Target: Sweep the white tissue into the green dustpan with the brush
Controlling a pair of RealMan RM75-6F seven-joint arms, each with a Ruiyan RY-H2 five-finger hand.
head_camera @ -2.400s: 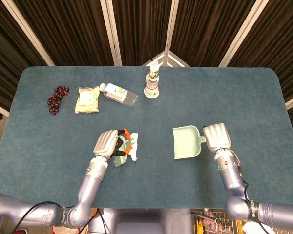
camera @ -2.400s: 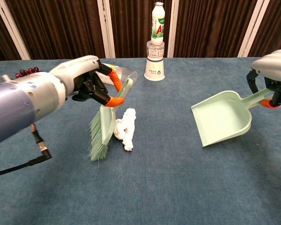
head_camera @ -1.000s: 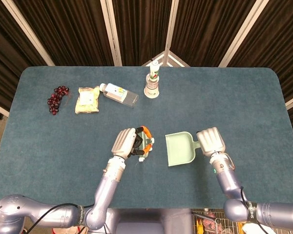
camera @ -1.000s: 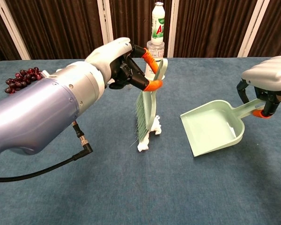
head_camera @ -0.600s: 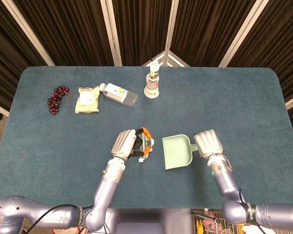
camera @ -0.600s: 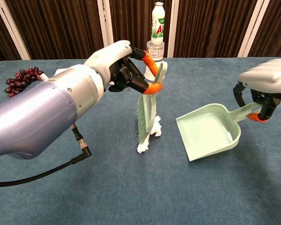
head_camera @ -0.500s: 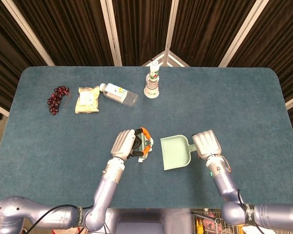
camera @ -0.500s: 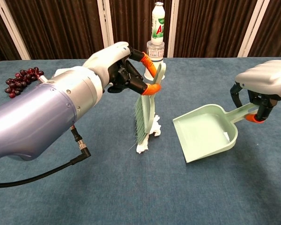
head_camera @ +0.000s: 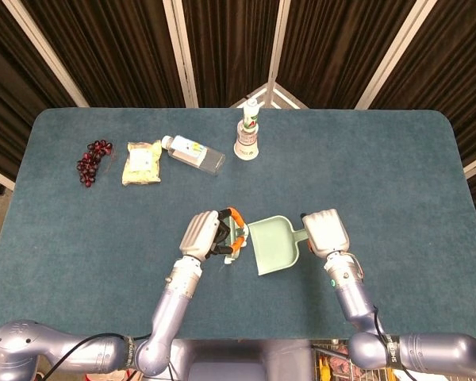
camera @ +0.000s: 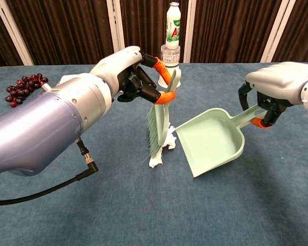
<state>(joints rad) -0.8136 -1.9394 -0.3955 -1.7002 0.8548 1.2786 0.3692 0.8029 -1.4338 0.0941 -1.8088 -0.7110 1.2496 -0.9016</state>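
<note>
At table centre, sweep stage:
Table [head_camera: 397, 159]: blue cloth top; both hands work near its centre.
Left hand [camera: 131, 72]: fingers clenched around the brush handle, holding it nearly upright.
Right hand [camera: 269, 82]: fingers wrapped around the dustpan handle.
Green dustpan [camera: 211, 141]: mouth facing 9 o'clock, front lip tilted down, just beside the tissue.
Brush [camera: 159, 130]: bristles down, at the 9 o'clock side of the tissue and touching it.
White tissue [camera: 161, 149]: crumpled on the cloth between bristles and pan lip, not yet inside.
Bottle on cup [head_camera: 247, 131]: at 12 o'clock, well apart.
Risk, lip: if the pan edge rides above the cloth, the tissue may slide beneath it.
Risk, stroke: a hard flick could throw the light tissue past the pan's side.
Risk, contact: brush striking the pan could twist it in the grasp.
</note>
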